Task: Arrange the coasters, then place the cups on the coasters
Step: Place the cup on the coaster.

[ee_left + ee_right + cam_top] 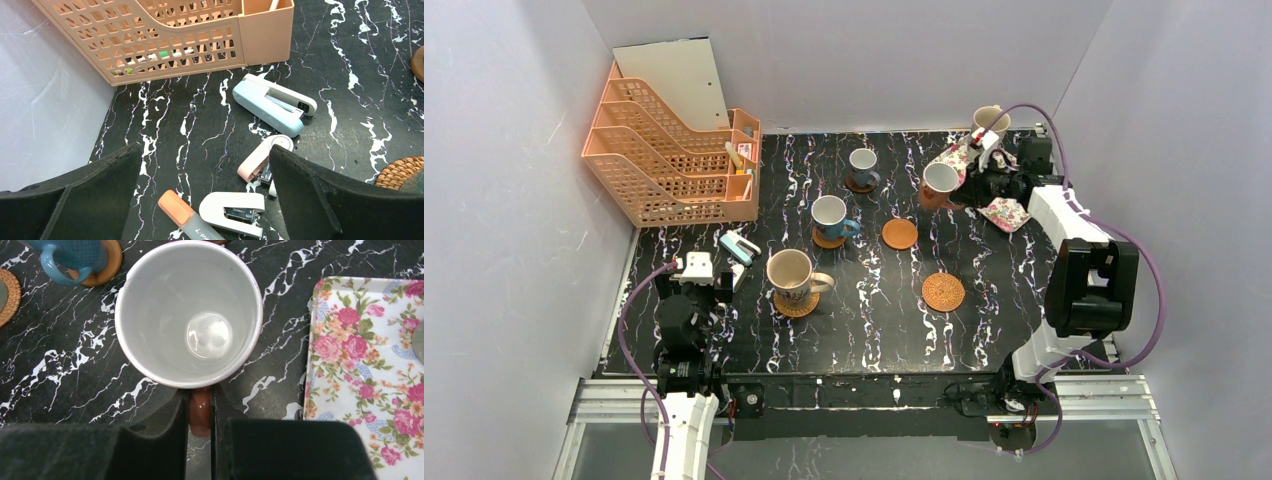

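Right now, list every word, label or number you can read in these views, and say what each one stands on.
"T-", followed by blurred letters cut off at the frame edge: on the orange-capped marker.
Small dark tag on the blue stapler: too small to read.
Nothing else shows readable text.

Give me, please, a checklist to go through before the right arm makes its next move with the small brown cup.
1. Grip of right gripper on brown cup handle: ok.
2. Middle wood coaster free: ok.
3. Near wicker coaster free: ok.
4. Lifted brown cup clear of table: cannot tell.
5. Idle left gripper open, far from the cups: ok.
6. Back beige cup on a coaster: not ok.
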You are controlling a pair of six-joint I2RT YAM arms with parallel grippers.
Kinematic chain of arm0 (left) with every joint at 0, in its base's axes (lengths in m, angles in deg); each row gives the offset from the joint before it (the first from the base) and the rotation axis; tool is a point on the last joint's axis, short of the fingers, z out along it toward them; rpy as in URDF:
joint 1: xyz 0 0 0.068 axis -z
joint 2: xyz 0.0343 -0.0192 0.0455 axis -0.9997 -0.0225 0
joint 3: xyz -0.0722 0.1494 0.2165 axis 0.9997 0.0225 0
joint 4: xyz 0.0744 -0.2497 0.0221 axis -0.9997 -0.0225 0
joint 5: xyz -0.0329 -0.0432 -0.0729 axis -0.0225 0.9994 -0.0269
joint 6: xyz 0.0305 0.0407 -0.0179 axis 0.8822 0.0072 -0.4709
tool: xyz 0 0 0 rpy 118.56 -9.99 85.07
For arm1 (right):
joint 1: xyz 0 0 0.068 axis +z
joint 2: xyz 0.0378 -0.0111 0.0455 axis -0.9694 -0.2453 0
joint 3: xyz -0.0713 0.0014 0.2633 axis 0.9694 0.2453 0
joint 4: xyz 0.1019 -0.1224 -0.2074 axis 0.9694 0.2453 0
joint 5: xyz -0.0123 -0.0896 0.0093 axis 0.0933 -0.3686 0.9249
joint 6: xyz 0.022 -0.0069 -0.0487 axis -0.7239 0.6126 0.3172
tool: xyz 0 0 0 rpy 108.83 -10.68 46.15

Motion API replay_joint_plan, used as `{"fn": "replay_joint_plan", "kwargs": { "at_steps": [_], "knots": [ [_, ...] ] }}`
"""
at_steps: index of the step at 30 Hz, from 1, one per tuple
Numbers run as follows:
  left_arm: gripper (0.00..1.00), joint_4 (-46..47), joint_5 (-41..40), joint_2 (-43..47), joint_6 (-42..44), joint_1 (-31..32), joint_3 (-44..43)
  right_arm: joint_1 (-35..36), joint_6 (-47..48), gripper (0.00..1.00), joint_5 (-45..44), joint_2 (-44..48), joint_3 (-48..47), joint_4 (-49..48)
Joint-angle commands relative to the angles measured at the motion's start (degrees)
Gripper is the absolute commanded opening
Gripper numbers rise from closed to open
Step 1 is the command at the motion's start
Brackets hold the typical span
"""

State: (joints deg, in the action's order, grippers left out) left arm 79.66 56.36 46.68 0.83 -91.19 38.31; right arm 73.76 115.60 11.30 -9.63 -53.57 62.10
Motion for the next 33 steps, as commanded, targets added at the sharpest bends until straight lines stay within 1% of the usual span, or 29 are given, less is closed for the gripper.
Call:
{"fn": "replay_joint_plan", "kwargs": {
  "at_steps": [1, 3, 6, 11, 22, 33],
  "knots": [
    [0.97, 0.72, -0.62, 0.37, 0.24, -0.23, 0.67, 5.33, -1.61, 0.01, -1.36, 6.26, -1.13, -3.25],
    [0.97, 0.61, -0.72, 0.56, 0.32, -0.24, 0.75, 6.84, -2.03, 0.01, -1.75, 7.15, 0.27, -4.11],
    [0.97, 0.52, -0.63, 0.79, 0.41, -0.24, 0.76, 7.05, -2.76, 0.01, -1.63, 8.4, 2.35, -6.05],
    [0.97, 0.67, -0.68, 0.67, 0.41, -0.24, 0.76, 7.1, -0.05, 0.01, -3.63, 9.74, 4.74, -6.69],
    [0.97, 0.68, -0.86, 0.42, 0.33, -0.23, 0.76, 8.24, 8.29, 0.01, -2.6, 4.03, 2.23, 2.98],
    [0.97, 0.71, -0.95, 0.6, 0.42, -0.24, 0.8, 10.05, 8.81, 0.01, -3.0, 3.61, 2.33, 3.33]
  ]
}}
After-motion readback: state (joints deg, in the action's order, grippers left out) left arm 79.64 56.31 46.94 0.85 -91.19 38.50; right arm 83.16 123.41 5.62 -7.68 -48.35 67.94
